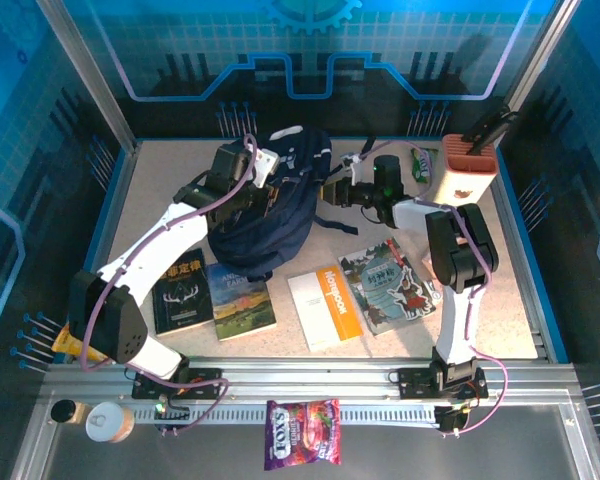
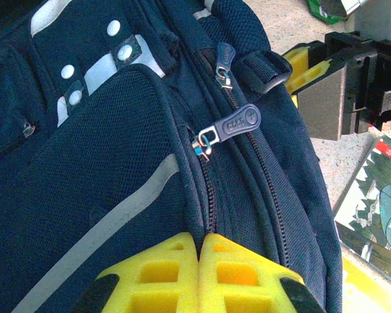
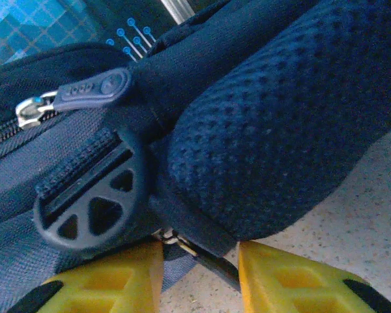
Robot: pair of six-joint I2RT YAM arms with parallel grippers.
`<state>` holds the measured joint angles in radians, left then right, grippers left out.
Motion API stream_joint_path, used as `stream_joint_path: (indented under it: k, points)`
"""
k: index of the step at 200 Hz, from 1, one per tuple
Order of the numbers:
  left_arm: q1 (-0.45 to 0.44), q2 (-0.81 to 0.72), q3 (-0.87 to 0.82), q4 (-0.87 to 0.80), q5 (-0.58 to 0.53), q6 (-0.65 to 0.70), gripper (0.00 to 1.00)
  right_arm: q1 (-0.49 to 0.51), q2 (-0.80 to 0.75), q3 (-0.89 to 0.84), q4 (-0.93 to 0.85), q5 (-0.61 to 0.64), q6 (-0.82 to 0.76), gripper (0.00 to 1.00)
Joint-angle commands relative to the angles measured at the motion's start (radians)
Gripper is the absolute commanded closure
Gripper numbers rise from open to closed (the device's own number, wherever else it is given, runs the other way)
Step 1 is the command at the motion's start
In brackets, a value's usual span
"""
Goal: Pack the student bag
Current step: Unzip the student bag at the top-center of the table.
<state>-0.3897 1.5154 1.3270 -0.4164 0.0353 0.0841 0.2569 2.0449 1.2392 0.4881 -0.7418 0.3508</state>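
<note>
The student bag [image 1: 270, 205], dark navy with pale stripes, lies in the middle of the table. My left gripper [image 1: 263, 190] rests on top of it. In the left wrist view its yellow fingers [image 2: 201, 238] are shut, pinching the fabric at a zip seam below two zip pulls [image 2: 238, 124]. My right gripper [image 1: 327, 194] is at the bag's right side, also seen as the right gripper [image 2: 293, 68]. It is open [image 3: 200, 254], with a dark strap tab [image 3: 208, 259] lying in the gap. A round black buckle [image 3: 91, 202] and a padded mesh strap [image 3: 267, 130] sit just beyond it.
In front of the bag lie a dark book [image 1: 183, 292], a green book [image 1: 240, 298], a white and orange notebook [image 1: 325, 305] and a comic [image 1: 390, 280]. A pink box [image 1: 465, 170] stands at the back right. A sweets bag [image 1: 302, 448] and a cup [image 1: 108, 422] sit at the front rail.
</note>
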Motion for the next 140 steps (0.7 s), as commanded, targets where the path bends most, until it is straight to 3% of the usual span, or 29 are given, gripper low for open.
stream_joint_path:
  k: [1, 19, 62, 140]
  points:
    - [0.010, -0.037, 0.050, 0.093, 0.037, 0.007, 1.00, 0.015, 0.019, 0.020, 0.033, -0.056, -0.024, 0.71]
    - [0.011, -0.037, 0.048, 0.094, 0.037, 0.006, 1.00, 0.015, 0.015, 0.015, 0.037, -0.062, -0.032, 0.80]
    - [0.015, -0.037, 0.046, 0.099, 0.033, -0.003, 1.00, 0.014, -0.014, -0.018, 0.042, -0.029, -0.055, 0.90]
    - [0.028, 0.051, 0.123, 0.096, 0.027, -0.134, 1.00, 0.018, -0.143, -0.188, 0.088, 0.004, -0.081, 0.94]
